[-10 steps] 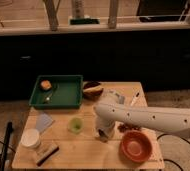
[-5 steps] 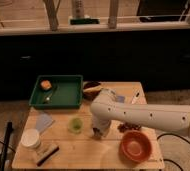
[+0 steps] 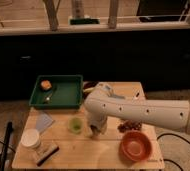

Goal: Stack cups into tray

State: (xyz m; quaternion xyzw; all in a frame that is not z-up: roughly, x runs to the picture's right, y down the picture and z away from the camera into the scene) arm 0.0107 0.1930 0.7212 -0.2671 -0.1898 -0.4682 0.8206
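The pale green plastic cup (image 3: 75,125) stands upright on the wooden table (image 3: 88,155), left of centre. The dark green tray (image 3: 63,95) sits at the table's back left, with a small orange item (image 3: 46,84) and a utensil (image 3: 48,98) inside. My white arm reaches in from the right. My gripper (image 3: 96,128) points down at the table, just right of the green cup and close to it. The grey metal cup does not show; the arm or gripper may hide it.
An orange bowl (image 3: 135,145) sits at the front right. A white container (image 3: 30,138), a dark flat object (image 3: 49,152) and a pale blue packet (image 3: 44,121) lie at the front left. A small brown cluster (image 3: 130,125) lies under the arm.
The arm and gripper have risen a little and shifted slightly left, still just right of the green cup. The cup and tray have not moved.
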